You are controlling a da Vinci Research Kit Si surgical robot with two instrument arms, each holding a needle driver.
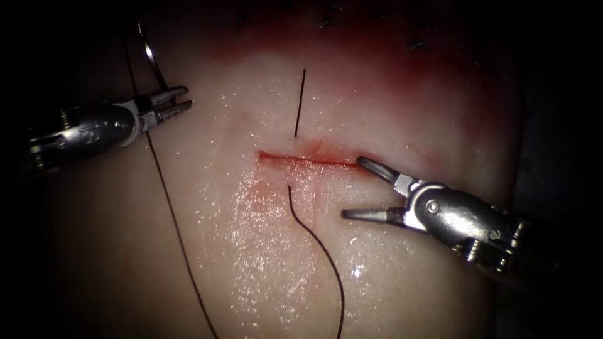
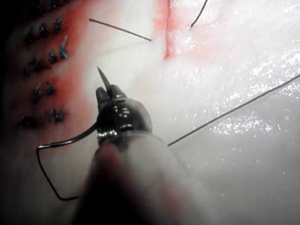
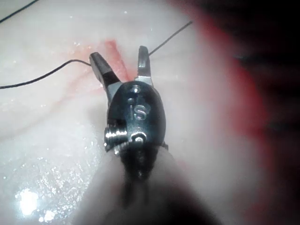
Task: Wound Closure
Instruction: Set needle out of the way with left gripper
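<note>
The short red cut (image 1: 308, 161) crosses the pale, wet tissue (image 1: 264, 251). Well left of it, the left steel tool (image 1: 179, 103) clamps the thin curved steel needle (image 1: 152, 63) (clear of the tissue). Dark thread (image 1: 300, 103) enters beside the cut. At the cut's right end, the right steel tool (image 1: 361, 188) gapes, holding nothing.

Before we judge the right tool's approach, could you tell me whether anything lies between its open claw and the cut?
Nothing visible does. The right claw is open and holds nothing, one tip right at the right end of the cut. The thread crosses further left. The left claw holds the needle, left of the cut and out of the tissue.
</note>
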